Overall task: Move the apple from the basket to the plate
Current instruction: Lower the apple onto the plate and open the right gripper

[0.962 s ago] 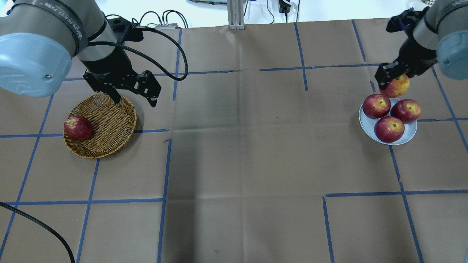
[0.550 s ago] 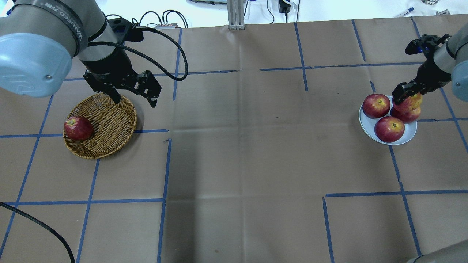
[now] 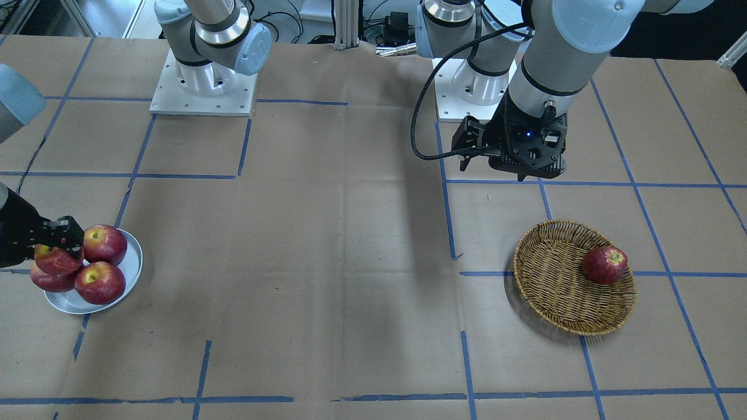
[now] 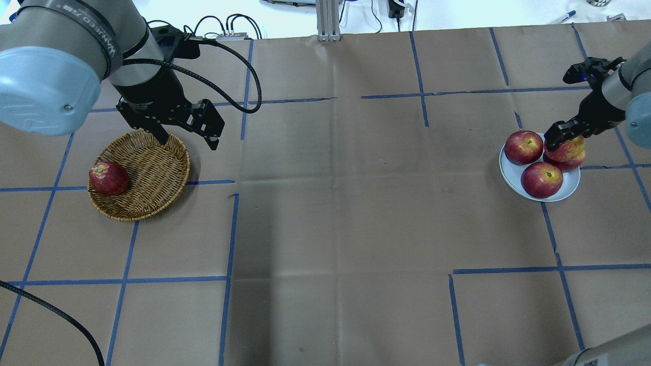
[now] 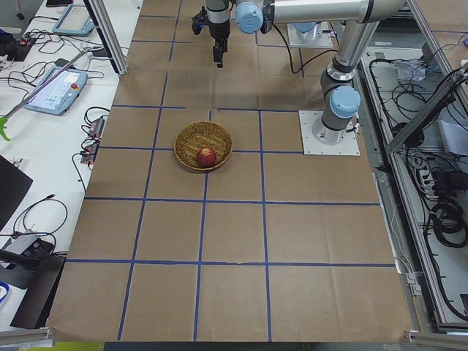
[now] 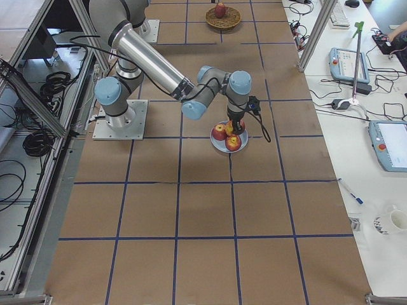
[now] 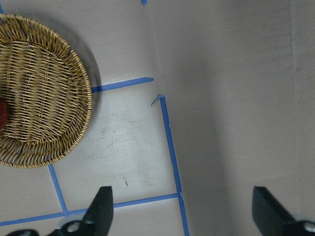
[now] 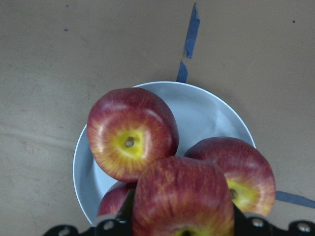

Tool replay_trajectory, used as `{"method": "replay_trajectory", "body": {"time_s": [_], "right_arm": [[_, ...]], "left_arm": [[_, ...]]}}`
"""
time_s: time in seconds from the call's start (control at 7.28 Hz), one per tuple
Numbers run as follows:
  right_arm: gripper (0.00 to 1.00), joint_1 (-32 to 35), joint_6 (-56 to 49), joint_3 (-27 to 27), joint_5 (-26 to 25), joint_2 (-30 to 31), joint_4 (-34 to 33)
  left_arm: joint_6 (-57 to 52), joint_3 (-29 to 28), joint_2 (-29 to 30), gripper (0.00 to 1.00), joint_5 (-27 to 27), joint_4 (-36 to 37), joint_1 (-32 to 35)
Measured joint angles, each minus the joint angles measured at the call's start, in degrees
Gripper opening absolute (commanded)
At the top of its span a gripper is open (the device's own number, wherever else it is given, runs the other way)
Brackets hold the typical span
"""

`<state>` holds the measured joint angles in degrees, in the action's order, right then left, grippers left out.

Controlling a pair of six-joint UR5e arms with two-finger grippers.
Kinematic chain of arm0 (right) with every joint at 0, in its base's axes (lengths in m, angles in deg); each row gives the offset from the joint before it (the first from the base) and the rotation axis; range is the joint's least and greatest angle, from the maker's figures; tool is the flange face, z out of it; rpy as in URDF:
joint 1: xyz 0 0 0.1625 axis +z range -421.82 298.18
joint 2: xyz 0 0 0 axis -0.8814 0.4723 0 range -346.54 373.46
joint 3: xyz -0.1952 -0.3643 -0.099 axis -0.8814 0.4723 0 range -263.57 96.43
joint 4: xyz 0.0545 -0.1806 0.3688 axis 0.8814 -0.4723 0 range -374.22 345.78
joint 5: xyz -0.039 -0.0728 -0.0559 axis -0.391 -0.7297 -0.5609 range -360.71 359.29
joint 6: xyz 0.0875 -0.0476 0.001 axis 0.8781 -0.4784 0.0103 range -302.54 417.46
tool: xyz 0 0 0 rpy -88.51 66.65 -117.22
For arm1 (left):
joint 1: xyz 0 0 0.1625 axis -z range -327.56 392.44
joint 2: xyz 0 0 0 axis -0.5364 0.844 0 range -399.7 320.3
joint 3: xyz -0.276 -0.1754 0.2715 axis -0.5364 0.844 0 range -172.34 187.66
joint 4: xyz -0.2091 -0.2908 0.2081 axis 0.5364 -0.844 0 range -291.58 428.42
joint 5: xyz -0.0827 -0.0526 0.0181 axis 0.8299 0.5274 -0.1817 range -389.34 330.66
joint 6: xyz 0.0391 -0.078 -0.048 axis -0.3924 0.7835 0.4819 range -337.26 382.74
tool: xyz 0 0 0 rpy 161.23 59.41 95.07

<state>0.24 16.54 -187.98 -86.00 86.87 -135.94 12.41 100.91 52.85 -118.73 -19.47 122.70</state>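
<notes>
My right gripper (image 4: 563, 138) is shut on the streaky red-pink apple (image 4: 567, 149) and holds it over the silver-grey plate (image 4: 509, 174), just above a dark red apple (image 4: 572, 162). In the right wrist view the apple (image 8: 183, 201) sits between the jaws, above the plate (image 8: 206, 110). The front-facing view shows the apple (image 3: 53, 260) in the gripper (image 3: 60, 244) over the plate (image 3: 132, 273). The wicker basket (image 4: 155, 173) lies at the left. My left gripper (image 4: 187, 140) is open and empty, raised beside the basket's far rim.
Three dark red apples lie on the plate, two of them in plain view (image 4: 523, 147) (image 4: 541, 179). One dark red apple (image 4: 108, 178) lies in the basket. Brown paper with blue tape lines covers the table. A black cable (image 4: 46, 307) crosses the front left corner.
My right gripper has carried the apple from the plate's far edge rightward and lower, over the dark apple at the plate's right. The left arm has not moved.
</notes>
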Motion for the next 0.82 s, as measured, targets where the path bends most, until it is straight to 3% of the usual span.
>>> {"method": "replay_trajectory", "body": {"time_s": [0.82], "right_arm": [[1.0,1.23,0.57,1.52,-0.18,1.7,0.83]], "left_arm": [[-0.15,1.34,0.25,0.99,-0.08,0.08,0.0]]}}
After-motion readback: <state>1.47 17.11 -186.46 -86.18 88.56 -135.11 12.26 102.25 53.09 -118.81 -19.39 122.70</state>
